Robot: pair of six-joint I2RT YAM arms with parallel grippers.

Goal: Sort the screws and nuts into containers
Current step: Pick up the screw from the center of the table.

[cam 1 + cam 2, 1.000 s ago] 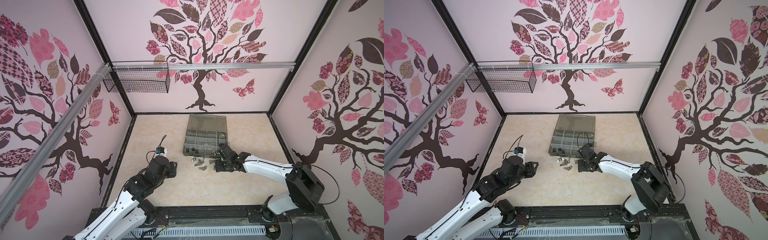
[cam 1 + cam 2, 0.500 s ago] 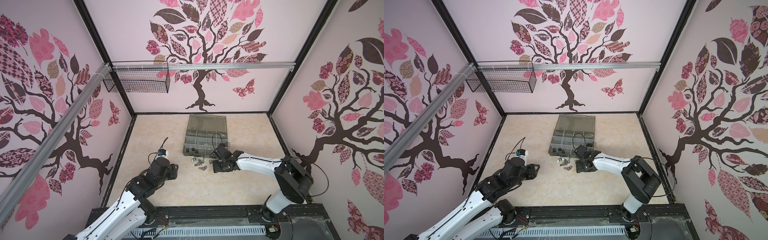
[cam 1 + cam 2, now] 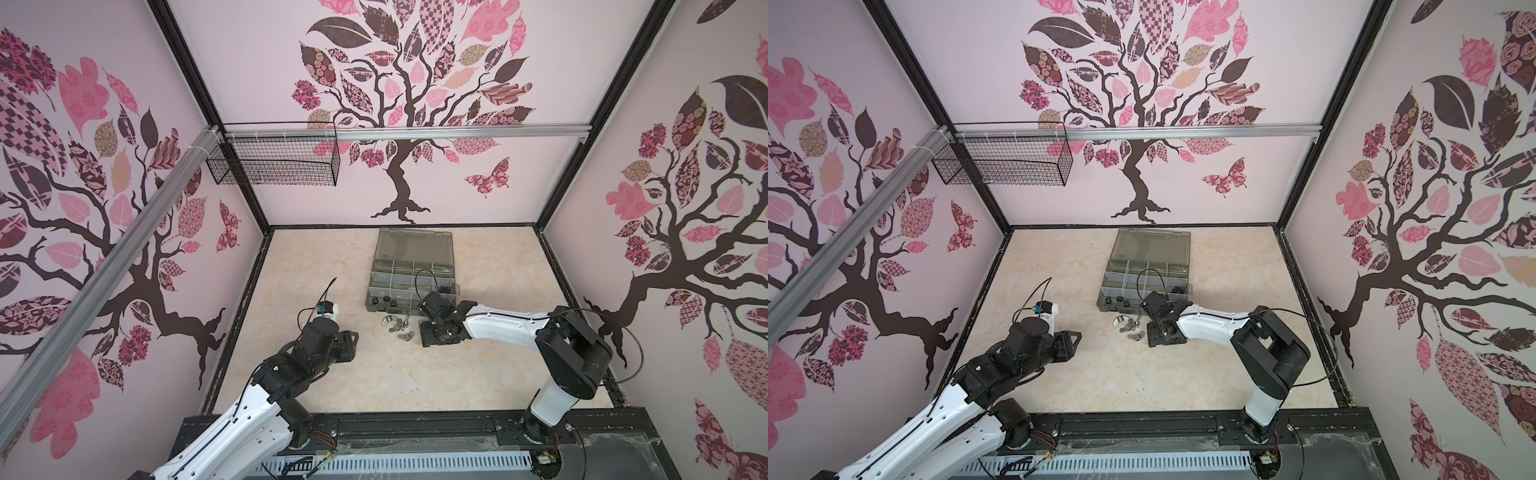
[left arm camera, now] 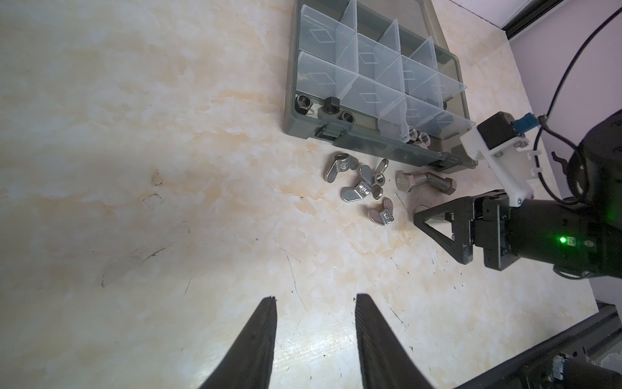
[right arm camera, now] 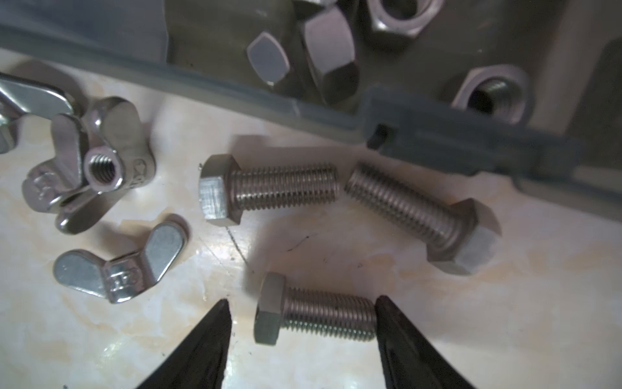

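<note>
While flat on the table [image 5: 505, 320], a silver hex-head bolt [image 5: 313, 315], thickly threaded, between spread right jaws; left jaws spread.

Three silver hex-head screws [image 5: 269, 192] lay flat just beside the open smoky grey organizer case [image 4: 290, 84], with silver wing nuts [image 5: 117, 272] clustered alongside them, while black and silver hex nuts [image 4: 331, 107] sat in its nearest compartments [image 4: 373, 97].
</note>
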